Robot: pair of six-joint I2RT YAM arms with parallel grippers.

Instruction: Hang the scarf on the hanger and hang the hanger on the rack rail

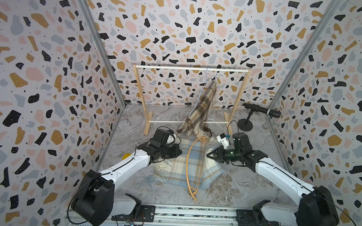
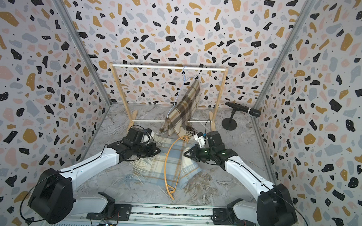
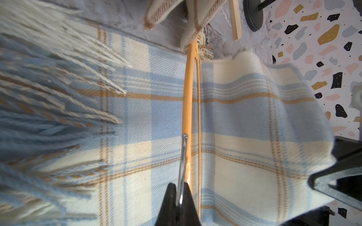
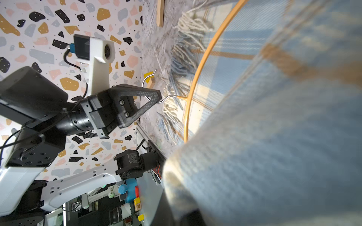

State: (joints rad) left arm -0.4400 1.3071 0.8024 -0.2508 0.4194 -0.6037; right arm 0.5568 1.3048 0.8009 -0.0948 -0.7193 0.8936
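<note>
Obs: left gripper (image 3: 179, 188) pressed together on the wire hook (image 3: 183, 152) of the orange hanger (image 3: 188, 94). The right gripper (image 1: 209, 155) pinches a raised fold of the blue plaid scarf (image 1: 176, 170). Hanger frame lies across the scarf. Scarf is spread on the counter (image 1: 246, 185), in front of the wooden rack (image 1: 191, 68).

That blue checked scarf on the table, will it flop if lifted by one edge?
Likely floppy: the scarf bends up in a soft fold at the right hand. Its loose fringe would probably dangle and might snag the orange hanger lying across it.
</note>
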